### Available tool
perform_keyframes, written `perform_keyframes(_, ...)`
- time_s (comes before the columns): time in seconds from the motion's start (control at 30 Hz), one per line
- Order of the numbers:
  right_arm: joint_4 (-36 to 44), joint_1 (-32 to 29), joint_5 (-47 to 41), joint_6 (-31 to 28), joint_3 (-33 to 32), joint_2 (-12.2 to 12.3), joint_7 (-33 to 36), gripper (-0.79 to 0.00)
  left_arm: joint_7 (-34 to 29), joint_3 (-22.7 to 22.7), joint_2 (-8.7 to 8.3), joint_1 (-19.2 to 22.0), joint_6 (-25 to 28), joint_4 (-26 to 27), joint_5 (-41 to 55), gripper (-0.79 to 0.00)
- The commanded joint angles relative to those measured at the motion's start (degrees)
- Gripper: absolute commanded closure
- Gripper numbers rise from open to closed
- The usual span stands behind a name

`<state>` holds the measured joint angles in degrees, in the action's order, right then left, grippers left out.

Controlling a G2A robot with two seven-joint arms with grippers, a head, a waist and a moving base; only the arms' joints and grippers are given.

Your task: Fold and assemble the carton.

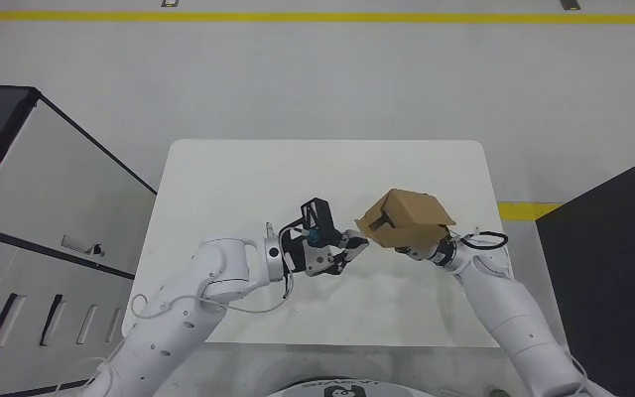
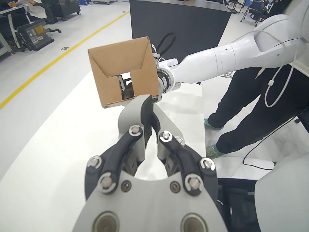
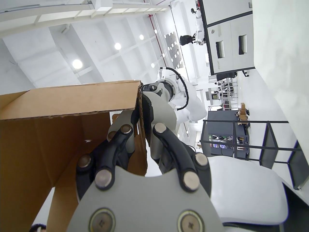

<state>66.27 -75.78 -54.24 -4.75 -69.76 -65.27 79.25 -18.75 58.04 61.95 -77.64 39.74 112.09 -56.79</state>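
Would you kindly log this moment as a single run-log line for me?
carton held above table | right gripper shut on carton wall | left gripper shut, empty, by carton's lower edge

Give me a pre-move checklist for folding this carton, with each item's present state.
1. Right gripper clamped on a carton wall: ok.
2. Carton held off the table: ok.
3. Left gripper shut and empty: ok.
4. Left gripper clear of the carton's lower edge: cannot tell, it is very close.
5. Flaps on the end facing the left gripper fully closed: not ok, a gap shows.
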Motion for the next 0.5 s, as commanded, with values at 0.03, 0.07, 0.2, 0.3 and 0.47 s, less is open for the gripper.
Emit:
perform_keyframes(0.03, 0.04, -0.01, 0.69, -0.41, 0.05, 0.00, -0.27, 0.000, 0.02, -0.37, 0.08, 0.66, 0.10, -0.26, 0.06, 0.000)
perform_keyframes(0.07, 0.04, -0.04, 0.86, -0.53, 0.06, 0.00, -0.29, 0.000, -0.02, -0.44, 0.09, 0.80, 0.17, -0.35, 0.04, 0.000)
perform_keyframes(0.2, 0.01, -0.11, 0.82, -1.00, 0.01, -0.03, 0.05, 0.000, -0.33, -0.36, 0.07, 1.29, 0.12, -0.84, -0.19, 0.000)
perform_keyframes(0.3, -0.12, -0.01, 1.22, -1.45, -0.04, -0.02, 0.29, 0.000, -0.33, -0.23, 0.03, 1.44, 0.17, -0.96, -0.33, 0.000)
perform_keyframes(0.47, 0.03, 0.16, 1.89, -2.05, 0.17, -0.05, 0.99, 0.000, -0.43, -0.37, 0.00, 1.55, 0.26, -0.69, -0.69, 0.000)
